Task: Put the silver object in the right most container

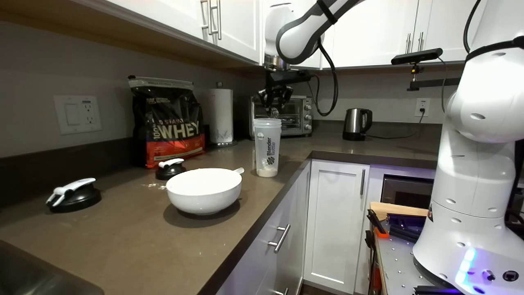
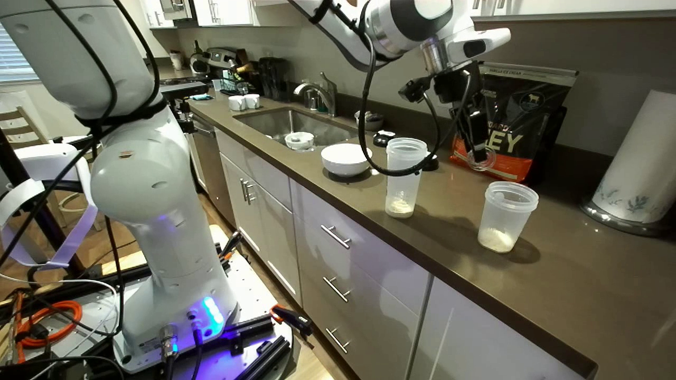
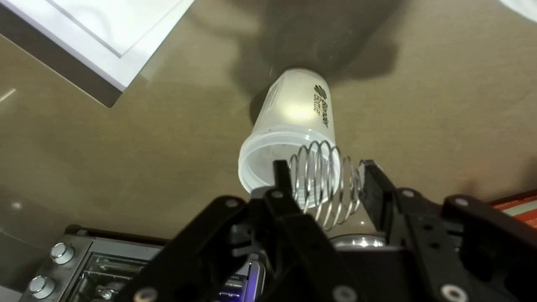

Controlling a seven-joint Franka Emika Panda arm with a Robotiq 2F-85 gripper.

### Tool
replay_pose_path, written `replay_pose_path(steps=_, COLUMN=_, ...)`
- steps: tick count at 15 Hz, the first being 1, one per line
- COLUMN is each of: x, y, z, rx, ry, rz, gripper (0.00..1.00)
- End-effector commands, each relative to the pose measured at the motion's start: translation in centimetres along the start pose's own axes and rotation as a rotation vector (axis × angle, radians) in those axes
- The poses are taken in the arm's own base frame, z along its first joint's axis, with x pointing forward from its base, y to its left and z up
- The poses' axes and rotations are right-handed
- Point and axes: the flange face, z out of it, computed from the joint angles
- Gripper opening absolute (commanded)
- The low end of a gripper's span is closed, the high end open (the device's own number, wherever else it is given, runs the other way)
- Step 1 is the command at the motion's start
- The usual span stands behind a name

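Observation:
The silver object is a small open wire ball, seen in the wrist view (image 3: 327,188) and in an exterior view (image 2: 486,160). My gripper (image 3: 324,172) is shut on it, one finger at each side. The right most container is a short clear plastic bottle (image 2: 506,216) with whitish powder at its bottom. It stands upright and open on the counter. In the wrist view a bottle (image 3: 295,105) shows with its open rim partly behind the wire ball. The ball is above rim height, apart from the bottle. In an exterior view a nearer bottle seems to hide the right most container.
A second clear bottle (image 2: 402,182) stands nearer the white bowl (image 1: 204,190). Black lids (image 1: 75,196), a whey bag (image 1: 170,127), a paper towel roll (image 1: 221,114) and a toaster oven (image 1: 301,119) are also on the counter. A kettle (image 1: 355,125) is further back.

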Motion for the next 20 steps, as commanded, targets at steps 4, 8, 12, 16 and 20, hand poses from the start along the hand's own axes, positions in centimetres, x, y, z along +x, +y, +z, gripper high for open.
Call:
replay_pose_path(steps=4, x=1.9, y=0.1, z=2.7, rx=-0.020, ry=-0.017, rz=0.044, gripper=0.47)
replay_pose_path(steps=8, x=3.2, y=-0.7, z=3.7, rx=-0.032, ry=-0.016, rz=0.042, gripper=0.46)
replay_pose_path(steps=12, x=4.5, y=-1.3, z=4.6, rx=-0.040, ry=-0.015, rz=0.044, gripper=0.47)
replay_pose_path(steps=16, x=5.3, y=-1.1, z=5.5, rx=-0.057, ry=-0.022, rz=0.055, gripper=0.49)
replay_pose_path(steps=20, x=5.4, y=-0.5, z=6.2, rx=-0.065, ry=-0.039, rz=0.071, gripper=0.49)
